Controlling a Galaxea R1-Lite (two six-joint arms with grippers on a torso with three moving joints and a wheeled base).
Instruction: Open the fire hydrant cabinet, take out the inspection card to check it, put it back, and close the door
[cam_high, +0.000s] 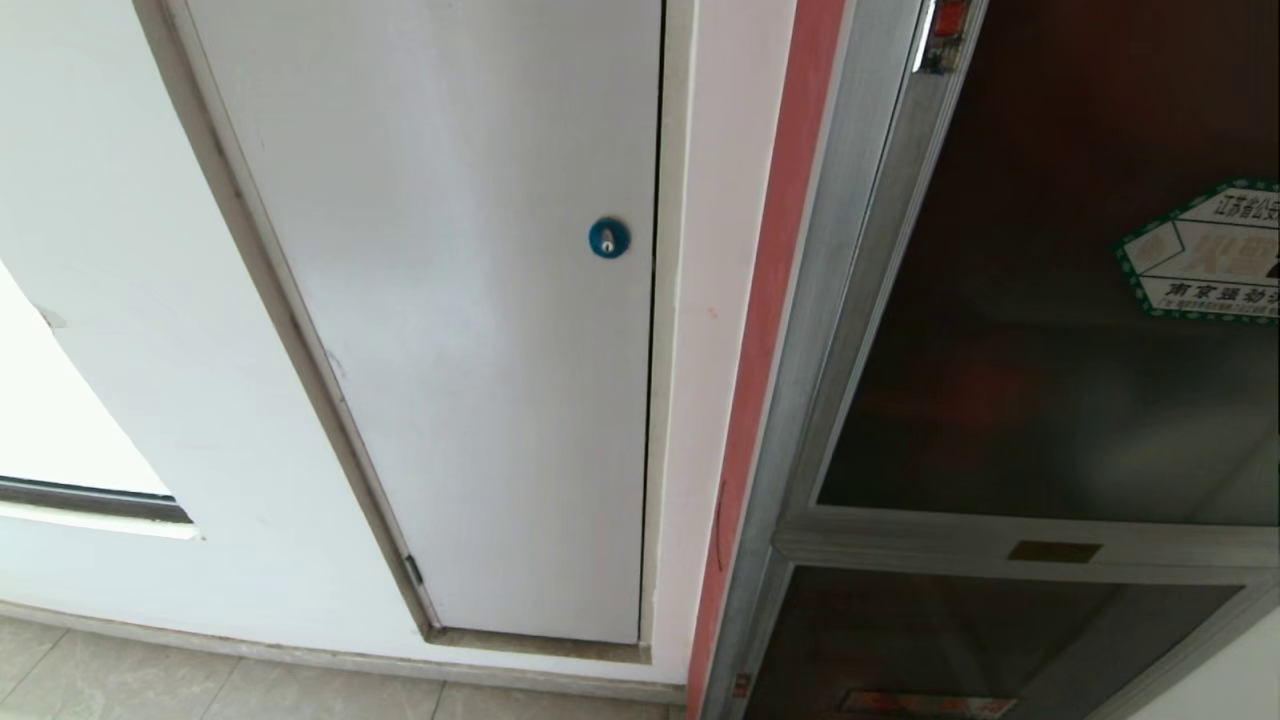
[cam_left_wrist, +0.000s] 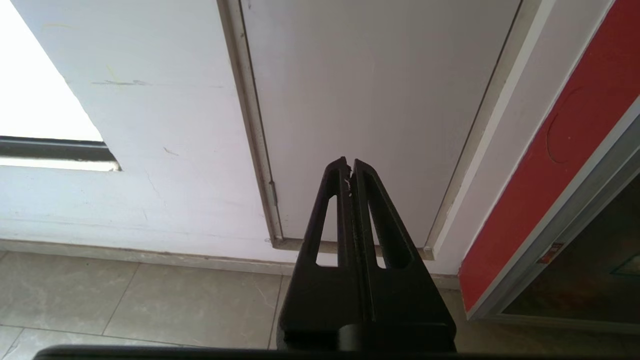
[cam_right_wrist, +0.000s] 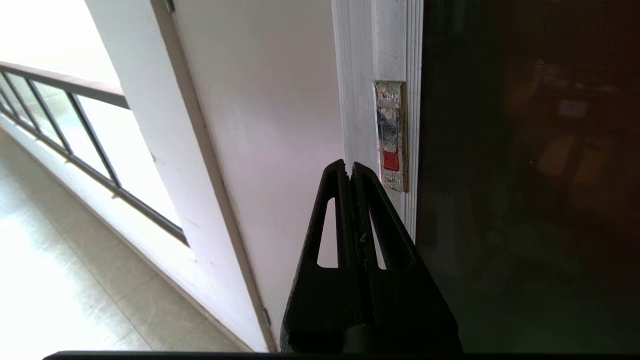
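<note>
head view: the fire hydrant cabinet (cam_high: 850, 420) occupies the right of the scene, silver-framed, with a red strip of wall (cam_high: 765, 330) just beside its left edge. the door (cam_high: 1050, 300), a dark tinted glass pane, sits flush in the frame and carries a green-edged white hexagonal sticker (cam_high: 1205, 255). a small brass plate (cam_high: 1053, 551) is fixed to the crossbar below the pane. a white panel (cam_high: 450, 320) with a blue round lock (cam_high: 608, 238) stands to the left of the cabinet. neither arm is visible here.

right wrist view: the right tool (cam_right_wrist: 349, 167) has its fingers pressed together, gripping nothing, with its tips just beside the metal latch (cam_right_wrist: 391, 136) with a red tab on the frame.

left wrist view: the left tool (cam_left_wrist: 349, 165) is likewise together and empty, pointing at the lower part of the white panel above the tiled floor (cam_left_wrist: 125, 300).

the inspection card is not visible.
</note>
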